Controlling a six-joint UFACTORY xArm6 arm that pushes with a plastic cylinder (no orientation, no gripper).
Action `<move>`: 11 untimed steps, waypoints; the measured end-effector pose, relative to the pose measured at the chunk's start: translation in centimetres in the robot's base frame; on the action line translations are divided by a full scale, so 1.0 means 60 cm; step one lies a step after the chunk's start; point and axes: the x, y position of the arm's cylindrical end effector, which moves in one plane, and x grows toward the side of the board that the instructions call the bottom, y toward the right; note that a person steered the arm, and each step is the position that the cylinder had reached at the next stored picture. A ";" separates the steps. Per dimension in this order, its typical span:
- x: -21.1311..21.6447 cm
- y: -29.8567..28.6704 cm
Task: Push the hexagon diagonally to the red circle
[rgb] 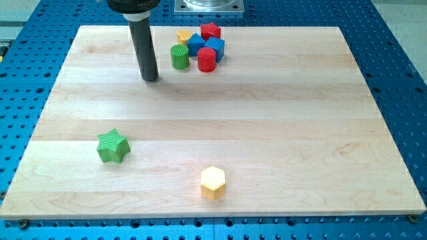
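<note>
The yellow hexagon (213, 182) lies near the view's bottom, a little left of centre. The red circle (207, 59) stands upright in a cluster near the view's top. My tip (151, 78) rests on the board at the upper left, just left of the cluster and far above the hexagon. It touches no block.
The cluster also holds a green cylinder (179, 57), a blue block (195, 45), a second blue block (215, 47), a red block (211, 31) and a yellow block (184, 36). A green star (112, 146) lies at the lower left. The wooden board (267, 133) sits on a blue perforated table.
</note>
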 end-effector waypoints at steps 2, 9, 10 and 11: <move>0.071 0.116; 0.376 0.107; 0.439 0.146; 0.448 0.149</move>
